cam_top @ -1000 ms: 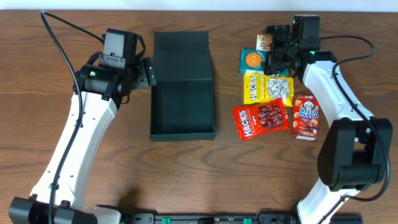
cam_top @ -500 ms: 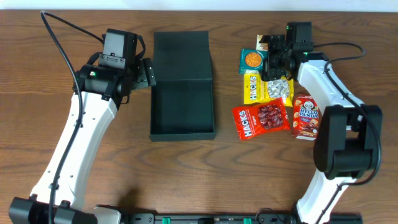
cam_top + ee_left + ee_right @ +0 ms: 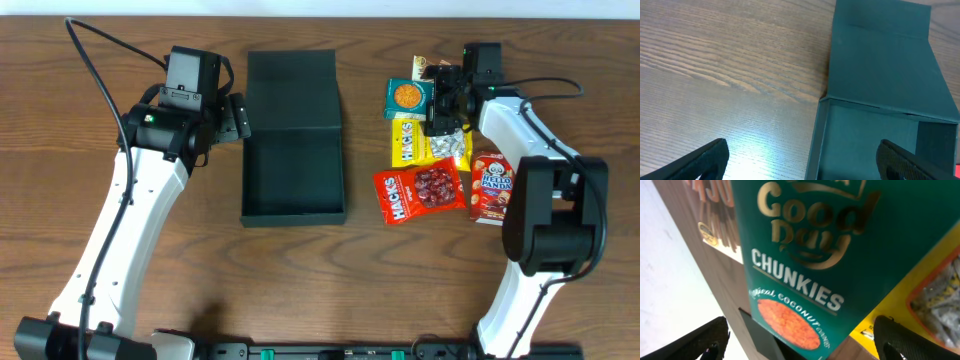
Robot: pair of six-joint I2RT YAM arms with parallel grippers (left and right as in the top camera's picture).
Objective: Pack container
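The container [image 3: 293, 170] is a dark green-black shallow box in the middle of the table, its flap lid [image 3: 291, 88] folded back flat and nothing inside. My left gripper [image 3: 238, 117] hovers open at the box's left wall; in the left wrist view its fingertips [image 3: 710, 159] straddle that wall [image 3: 816, 135]. Over at the right my right gripper [image 3: 438, 100] is open above the right edge of a green Good Day Chunkies packet [image 3: 406, 97]. That packet [image 3: 830, 255] fills the right wrist view, between the open jaws of the right gripper [image 3: 802, 342], not gripped.
Around the green packet lie a brown packet [image 3: 425, 67], a yellow Hacks packet [image 3: 410, 142], a red Hacks packet [image 3: 418, 190] and a red Hello Panda box [image 3: 490, 187]. The yellow packet [image 3: 935, 295] shows under the right finger.
My right gripper has come down over the green packet's right side. The left arm and the container have not moved.
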